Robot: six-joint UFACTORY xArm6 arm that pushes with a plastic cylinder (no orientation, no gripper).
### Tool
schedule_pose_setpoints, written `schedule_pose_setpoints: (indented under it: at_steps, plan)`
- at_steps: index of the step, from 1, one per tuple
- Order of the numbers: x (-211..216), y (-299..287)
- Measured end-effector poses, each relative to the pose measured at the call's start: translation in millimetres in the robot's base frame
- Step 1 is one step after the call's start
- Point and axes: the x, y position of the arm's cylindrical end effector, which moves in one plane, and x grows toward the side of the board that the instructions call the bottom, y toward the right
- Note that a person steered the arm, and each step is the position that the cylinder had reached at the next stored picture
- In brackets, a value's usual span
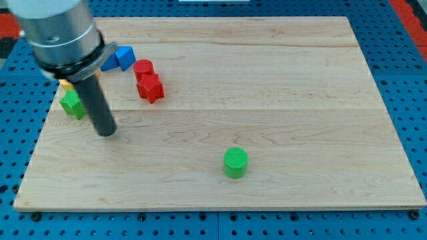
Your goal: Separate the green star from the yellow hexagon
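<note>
One dark rod is seen descending from a grey metal cylinder at the view's upper left, and my tip (107, 133) is planted on the pale wooden board (280, 100). No gripper or fingers are carried by the arm, so nothing is held, and no writing or label can be read anywhere. The green star-shaped block (71, 104) lies just to the view's left of the rod, close to it; whether they touch cannot be told. The yellow block (67, 85) is largely hidden behind the rod just above the star, and its shape cannot be made out. A blue block (124, 56), a red cylinder (143, 67) and a red star-like block (151, 88) are grouped to the right. A green cylinder (235, 163) stands well apart.
</note>
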Motion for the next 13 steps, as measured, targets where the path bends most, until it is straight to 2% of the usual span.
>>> schedule_pose_setpoints:
  at_steps: [2,3,4,5,7,10,13]
  plan:
    - [-14.7,-106.2]
    - [-48.7,-112.0]
    - [-70.7,-98.7]
    - [-74.9,-69.5]
    - [-74.6,-70.0]
    - [-26.5,-83.8]
    - [-32.6,-32.7]
